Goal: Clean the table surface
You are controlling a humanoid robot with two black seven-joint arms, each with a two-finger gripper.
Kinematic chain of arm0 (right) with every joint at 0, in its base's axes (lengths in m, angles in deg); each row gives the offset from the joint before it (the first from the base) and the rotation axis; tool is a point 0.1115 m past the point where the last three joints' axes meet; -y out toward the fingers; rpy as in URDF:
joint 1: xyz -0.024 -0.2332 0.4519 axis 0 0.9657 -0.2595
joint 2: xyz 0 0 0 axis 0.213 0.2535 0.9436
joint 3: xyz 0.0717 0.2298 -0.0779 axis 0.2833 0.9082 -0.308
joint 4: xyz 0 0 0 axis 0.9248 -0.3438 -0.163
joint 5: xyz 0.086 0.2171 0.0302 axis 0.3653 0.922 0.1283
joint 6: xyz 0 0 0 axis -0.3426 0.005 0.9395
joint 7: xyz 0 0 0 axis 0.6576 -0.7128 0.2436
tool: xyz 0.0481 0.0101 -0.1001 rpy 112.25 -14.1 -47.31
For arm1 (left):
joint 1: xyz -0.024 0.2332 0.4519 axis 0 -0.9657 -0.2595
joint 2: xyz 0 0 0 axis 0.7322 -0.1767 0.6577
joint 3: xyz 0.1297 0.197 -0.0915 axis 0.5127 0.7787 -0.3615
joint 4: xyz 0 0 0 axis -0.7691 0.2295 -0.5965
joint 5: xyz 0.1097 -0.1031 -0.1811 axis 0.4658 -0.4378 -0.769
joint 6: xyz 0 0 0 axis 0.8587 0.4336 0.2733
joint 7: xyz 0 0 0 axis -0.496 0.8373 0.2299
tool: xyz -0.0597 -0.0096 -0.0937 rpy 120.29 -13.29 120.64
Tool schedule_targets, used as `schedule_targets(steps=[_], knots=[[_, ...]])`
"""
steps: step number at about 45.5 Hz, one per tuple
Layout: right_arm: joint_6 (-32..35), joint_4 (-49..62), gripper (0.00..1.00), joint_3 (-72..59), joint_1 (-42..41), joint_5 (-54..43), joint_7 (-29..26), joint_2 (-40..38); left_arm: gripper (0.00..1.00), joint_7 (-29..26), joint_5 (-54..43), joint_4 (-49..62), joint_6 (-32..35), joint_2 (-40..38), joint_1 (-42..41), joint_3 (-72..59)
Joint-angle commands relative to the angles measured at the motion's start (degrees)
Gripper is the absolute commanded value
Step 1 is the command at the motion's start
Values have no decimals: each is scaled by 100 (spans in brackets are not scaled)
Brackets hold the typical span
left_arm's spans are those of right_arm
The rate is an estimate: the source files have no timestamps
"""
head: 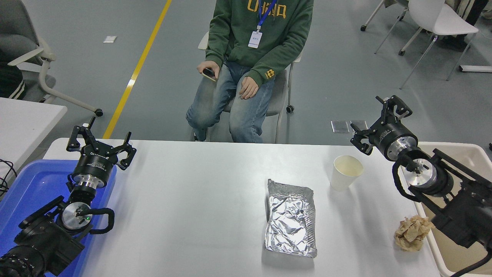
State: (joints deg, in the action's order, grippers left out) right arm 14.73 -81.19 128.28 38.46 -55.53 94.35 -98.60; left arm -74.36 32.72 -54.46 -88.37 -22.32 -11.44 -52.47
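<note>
A wide white table surface [192, 200] carries a foil tray [291, 218] mid-right, a paper cup [346, 172] beyond it and crumpled paper [412, 233] near the right edge. Both grippers spread wide, empty: left gripper [100, 146] over the far-left corner, right gripper [378, 119] past the far-right corner. Probably best to descend squarely over one item.

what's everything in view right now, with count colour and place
table: 1, white, centre
foil tray: 1, silver, table middle right
cup: 1, white, right of foil tray
crumpled paper: 1, tan, table right edge
blue tray: 1, blue, left
bin: 1, white, right
side table: 1, white, far left
chairs: several, white, background
person: 1, green top, seated behind table, phone in hand
left gripper: black, open, over blue tray
right gripper: black, open, beyond table's far right
</note>
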Motion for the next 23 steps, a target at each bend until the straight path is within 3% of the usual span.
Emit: schedule_targets(steps=[1,23], knots=[[-4,25,100,-10,-93,0,-9,-21,100,0,0,-1,0,-4,-2,0],[-4,78,100,-309,-207,-18,-9,-12,100,0,0,-1,0,5,-2,0]])
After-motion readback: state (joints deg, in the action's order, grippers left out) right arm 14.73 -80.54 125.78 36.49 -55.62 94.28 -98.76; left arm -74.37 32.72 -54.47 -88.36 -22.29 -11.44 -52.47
